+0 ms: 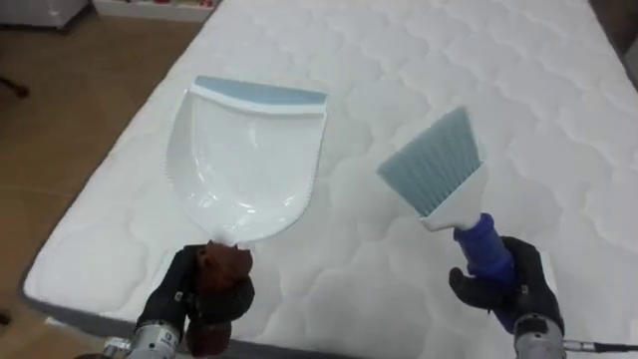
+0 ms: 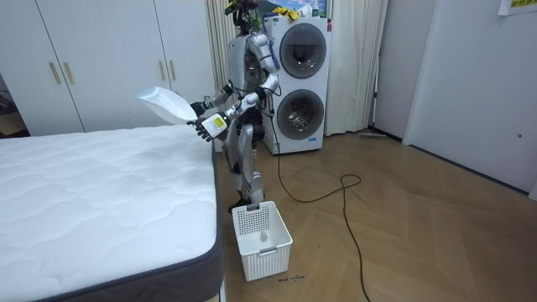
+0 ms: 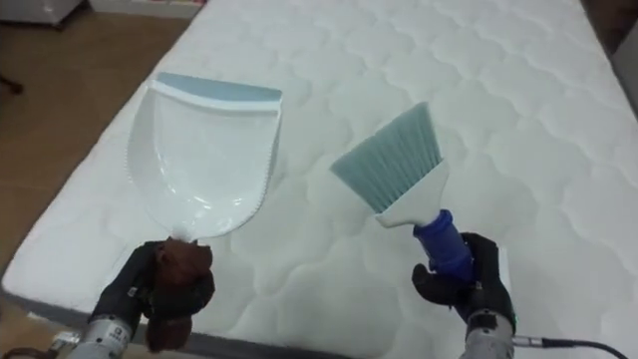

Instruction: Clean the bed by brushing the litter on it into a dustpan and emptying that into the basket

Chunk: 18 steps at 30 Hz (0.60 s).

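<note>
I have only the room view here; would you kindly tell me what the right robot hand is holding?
Observer: The right robot hand grips a brush by its blue handle, bristles pointing away from the robot.
Operator: Thank you. Is anything in the dustpan?
Observer: The dustpan looks empty; the left robot hand holds its brown handle.
Operator: How do the two tools sit?
Observer: Side by side and apart over the mattress, dustpan on the robot's left, its blue lip facing away.

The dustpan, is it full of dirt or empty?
Empty, as far as it shows: the dustpan is bare white inside, held over the mattress in the left hand.
</note>
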{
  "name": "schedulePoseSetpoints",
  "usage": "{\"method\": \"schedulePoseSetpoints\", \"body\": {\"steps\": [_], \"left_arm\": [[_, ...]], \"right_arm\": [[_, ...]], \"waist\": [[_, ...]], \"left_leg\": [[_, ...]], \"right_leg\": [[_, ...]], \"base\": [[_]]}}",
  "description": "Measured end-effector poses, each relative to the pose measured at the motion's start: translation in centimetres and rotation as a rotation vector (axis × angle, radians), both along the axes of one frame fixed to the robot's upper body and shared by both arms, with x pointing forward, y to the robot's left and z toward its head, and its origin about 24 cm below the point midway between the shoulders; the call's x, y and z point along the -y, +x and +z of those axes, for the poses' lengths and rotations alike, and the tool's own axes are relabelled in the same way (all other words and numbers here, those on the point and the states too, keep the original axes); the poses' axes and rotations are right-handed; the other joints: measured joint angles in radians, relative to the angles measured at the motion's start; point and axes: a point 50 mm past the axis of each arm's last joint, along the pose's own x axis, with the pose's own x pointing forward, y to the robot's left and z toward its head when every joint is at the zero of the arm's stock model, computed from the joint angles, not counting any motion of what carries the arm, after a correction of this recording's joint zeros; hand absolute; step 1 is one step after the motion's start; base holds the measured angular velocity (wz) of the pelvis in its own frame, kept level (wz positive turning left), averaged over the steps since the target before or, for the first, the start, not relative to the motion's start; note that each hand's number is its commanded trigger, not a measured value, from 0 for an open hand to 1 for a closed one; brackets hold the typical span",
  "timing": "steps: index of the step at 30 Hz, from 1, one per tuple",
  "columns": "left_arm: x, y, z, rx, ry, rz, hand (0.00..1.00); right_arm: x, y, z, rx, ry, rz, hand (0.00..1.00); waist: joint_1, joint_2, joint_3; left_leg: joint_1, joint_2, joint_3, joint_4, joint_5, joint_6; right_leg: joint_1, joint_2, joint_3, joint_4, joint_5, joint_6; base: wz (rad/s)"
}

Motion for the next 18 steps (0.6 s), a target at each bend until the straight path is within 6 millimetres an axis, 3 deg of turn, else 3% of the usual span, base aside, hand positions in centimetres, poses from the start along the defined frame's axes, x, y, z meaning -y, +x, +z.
{"method": "schedulePoseSetpoints", "body": {"steps": [3, 4, 5, 6, 9, 13, 15, 18], "left_arm": [[0.3, -0.5, -0.9, -0.038, -0.035, 0.022, 1.0], [0.5, -0.7, -1.2, -0.055, -0.063, 0.032, 0.89], [0.6, -0.8, -1.3, -0.06, -0.075, 0.036, 0.24], [0.7, -0.8, -1.4, -0.062, -0.1, 0.054, 0.0], [0.4, -0.6, -2.0, -0.071, -0.092, 0.085, 0.0], [0.1, -0.8, -2.7, -0.104, -0.078, 0.108, 0.0], [0.1, -0.7, -2.8, -0.108, -0.075, 0.113, 0.0], [0.0, -0.6, -2.8, -0.105, -0.078, 0.129, 0.0]], "right_arm": [[-0.2, 0.0, -0.1, 0.0, 0.007, -0.002, 0.0], [-0.3, -0.1, -0.1, 0.0, 0.01, -0.005, 0.0], [-0.3, -0.1, -0.1, 0.0, 0.01, -0.006, 0.0], [-0.5, 0.0, -0.2, 0.002, 0.016, -0.011, 0.0], [-1.5, 0.0, -0.4, 0.004, 0.041, -0.008, 0.0], [-2.2, -0.1, -0.6, -0.004, 0.051, 0.007, 0.0], [-2.1, -0.4, -0.9, -0.022, 0.045, 0.001, 0.0], [-1.8, -0.9, -1.5, -0.062, 0.039, -0.005, 0.0]], "waist": [[-0.002, -0.007, 0.0054], [-0.004, -0.009, 0.0066], [-0.004, -0.01, 0.0072], [-0.003, -0.01, 0.0074], [0.001, -0.009, 0.0085], [0.001, -0.005, 0.0127], [-0.002, -0.007, 0.0132], [-0.003, -0.01, 0.0136]], "left_leg": [[0.01, 0.002, 0.003, -0.011, 0.0, -0.001], [0.011, 0.004, 0.012, -0.01, -0.001, -0.002], [0.011, 0.006, 0.019, -0.01, -0.004, -0.003], [0.011, 0.011, 0.033, -0.008, -0.012, -0.005], [0.027, 0.024, 0.084, -0.004, -0.038, -0.009], [0.041, 0.032, 0.142, -0.003, -0.063, -0.008], [0.044, 0.031, 0.143, -0.007, -0.064, -0.007], [0.046, 0.028, 0.142, -0.006, -0.065, -0.007]], "right_leg": [[-0.013, 0.008, -0.004, 0.0, 0.004, -0.006], [-0.02, 0.012, -0.005, 0.003, 0.005, -0.009], [-0.024, 0.013, -0.006, 0.004, 0.006, -0.01], [-0.029, 0.018, -0.007, 0.004, 0.007, -0.012], [-0.04, 0.034, -0.014, 0.032, 0.001, -0.022], [-0.053, 0.029, -0.094, 0.052, -0.007, -0.034], [-0.059, 0.023, -0.126, 0.055, -0.008, -0.036], [-0.06, 0.023, -0.132, 0.048, -0.007, -0.036]], "base": [[-0.51], [-0.48], [-0.49], [-0.49], [-0.56], [-0.53], [-0.24], [-0.21]]}}
